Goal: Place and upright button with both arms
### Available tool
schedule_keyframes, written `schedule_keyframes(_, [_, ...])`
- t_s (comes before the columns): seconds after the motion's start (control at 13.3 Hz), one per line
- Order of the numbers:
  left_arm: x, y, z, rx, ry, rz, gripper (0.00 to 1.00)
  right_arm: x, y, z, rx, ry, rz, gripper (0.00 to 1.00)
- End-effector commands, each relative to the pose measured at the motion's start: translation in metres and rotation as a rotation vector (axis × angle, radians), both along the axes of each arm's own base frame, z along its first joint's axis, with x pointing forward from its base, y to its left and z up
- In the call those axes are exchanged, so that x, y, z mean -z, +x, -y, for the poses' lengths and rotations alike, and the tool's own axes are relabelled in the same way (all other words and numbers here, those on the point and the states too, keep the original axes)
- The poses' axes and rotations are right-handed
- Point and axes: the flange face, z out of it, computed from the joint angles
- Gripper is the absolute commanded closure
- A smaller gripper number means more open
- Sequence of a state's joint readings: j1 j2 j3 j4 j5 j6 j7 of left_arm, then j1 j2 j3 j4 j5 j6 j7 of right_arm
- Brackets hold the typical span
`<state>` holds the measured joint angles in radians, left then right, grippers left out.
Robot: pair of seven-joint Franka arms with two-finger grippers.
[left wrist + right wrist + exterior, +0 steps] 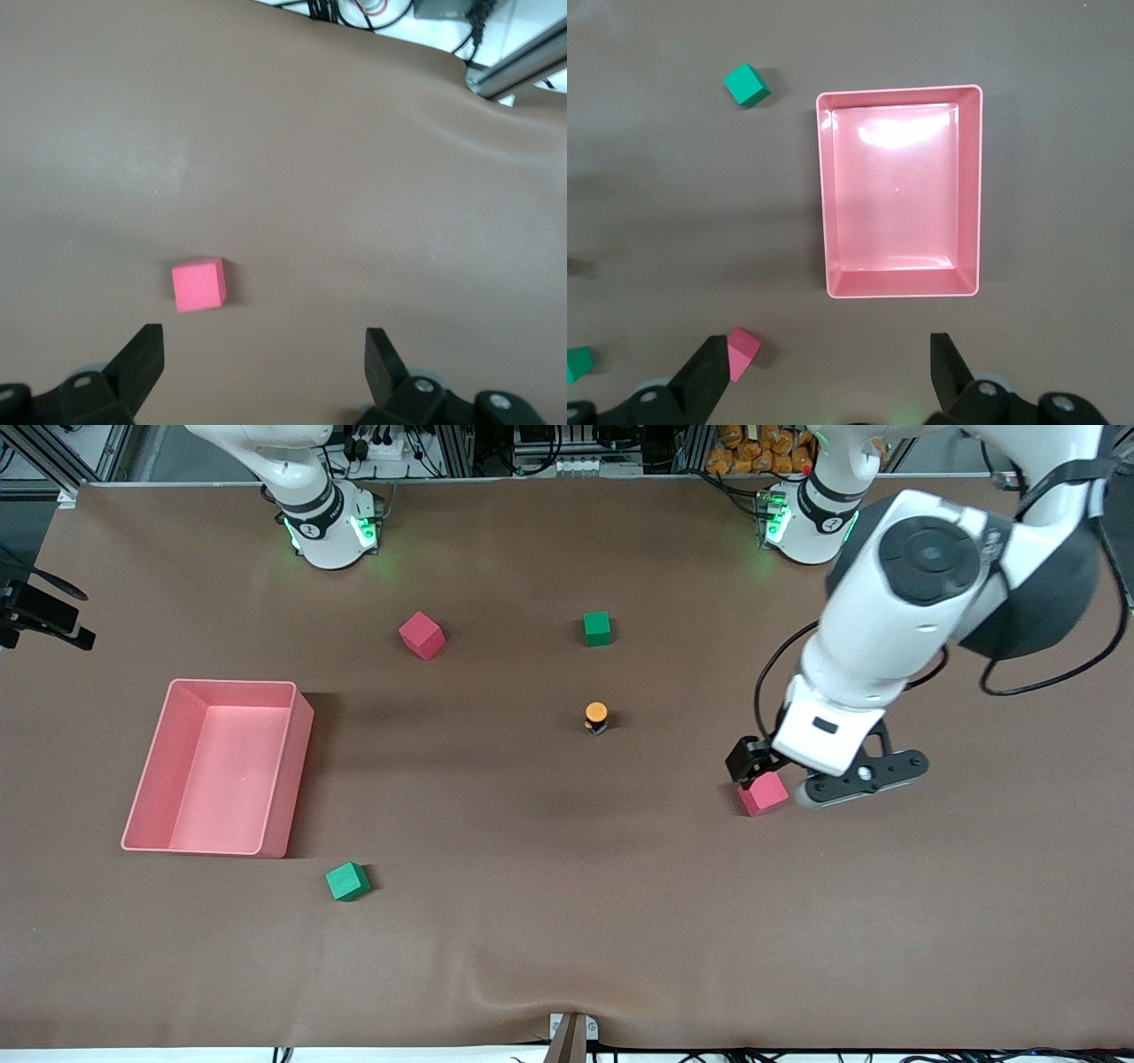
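The button (596, 717) stands upright near the middle of the table, its orange cap up on its black body, with no gripper touching it. My left gripper (797, 775) hangs high toward the left arm's end of the table, over a red cube (763, 793). In the left wrist view its fingers (264, 341) are open and empty, with that red cube (199, 285) just ahead of one fingertip. My right gripper (830, 347) is open and empty, high over the table near its base, and shows at the left edge of the front view. The button is cut off at the left edge of the right wrist view.
A pink bin (232, 683) sits toward the right arm's end and also shows in the right wrist view (897, 89). Another red cube (421, 635) and a green cube (597, 628) lie farther from the camera than the button. A second green cube (347, 881) lies nearer to the camera than the bin.
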<state>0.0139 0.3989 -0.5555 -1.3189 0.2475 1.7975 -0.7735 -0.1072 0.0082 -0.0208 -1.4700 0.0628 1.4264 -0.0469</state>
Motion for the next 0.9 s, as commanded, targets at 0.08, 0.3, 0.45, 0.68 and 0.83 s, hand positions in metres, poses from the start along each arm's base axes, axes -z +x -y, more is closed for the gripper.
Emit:
schedule_keyframes(0.08, [-0.034, -0.017, -0.041, 0.038, -0.027, -0.062, 0.00, -0.006, -0.003, 0.003, 0.006, 0.006, 0.002, 0.00])
schedule_keyframes(0.3, [-0.069, -0.031, -0.100, 0.091, -0.032, -0.106, 0.00, -0.006, -0.003, 0.003, 0.006, 0.006, 0.002, 0.00])
schedule_keyframes(0.45, [-0.089, -0.048, -0.130, 0.139, -0.008, -0.144, 0.00, -0.006, -0.003, 0.003, 0.006, 0.006, 0.002, 0.00])
schedule_keyframes(0.68, [-0.095, -0.072, -0.155, 0.190, 0.023, -0.210, 0.00, -0.006, -0.003, 0.005, 0.011, 0.004, 0.002, 0.00])
schedule_keyframes(0.83, [-0.097, -0.082, -0.188, 0.225, 0.022, -0.210, 0.00, -0.007, -0.004, 0.007, 0.014, 0.003, 0.002, 0.00])
